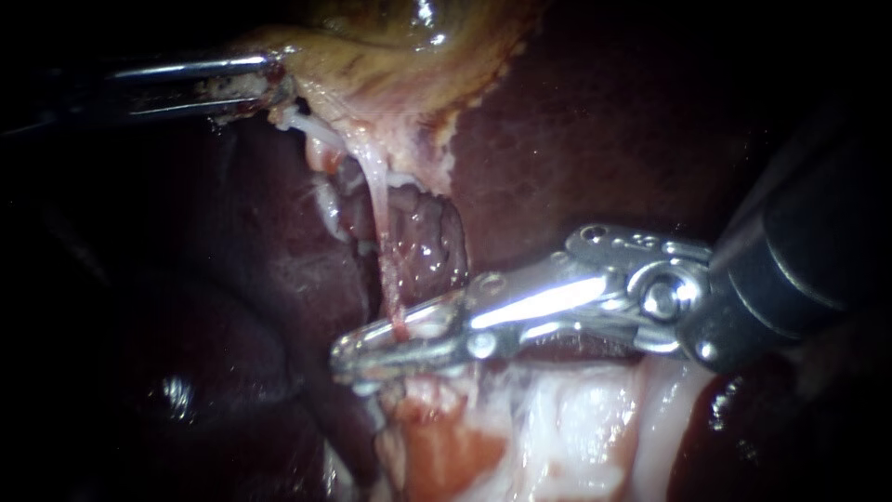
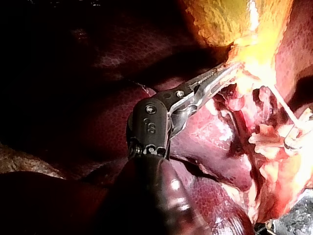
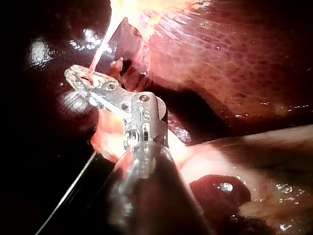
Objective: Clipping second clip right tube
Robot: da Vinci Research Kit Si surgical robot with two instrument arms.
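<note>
Roughly at the centre of the endoscope view, the tube [image 1: 376, 200] hangs as a thin pale strand. It runs from the gallbladder [image 1: 390, 65] at 12 o'clock down toward 6 o'clock and looks stretched fairly taut. Its lower end passes between the jaws of the right instrument [image 1: 372, 346], whose shaft comes in from 3 o'clock. Those jaws are drawn almost together and seem to press the tube from both sides. Only a sliver of gap shows along their length, and the right wrist view [image 3: 78, 78] shows the strand [image 3: 100, 51] entering them the same way. I cannot make out any clip on the bare stretch of tube above the jaws.

The tube looks soft, wet and very slight. It would likely tear under a sideways pull or slip if taken at an angle, so the sound hold is square across it, on the free stretch clear of the ragged tissue at either end.

At 10 o'clock the left instrument [image 1: 274, 88] has its jaws closed on the frayed edge of the gallbladder, holding it up and away. That hold appears to be what keeps the tube taut. Dark liver [image 1: 604, 139] lies behind from 1 to 3 o'clock, and pale tissue [image 1: 576, 437] sits under the right instrument at 6 o'clock.
</note>
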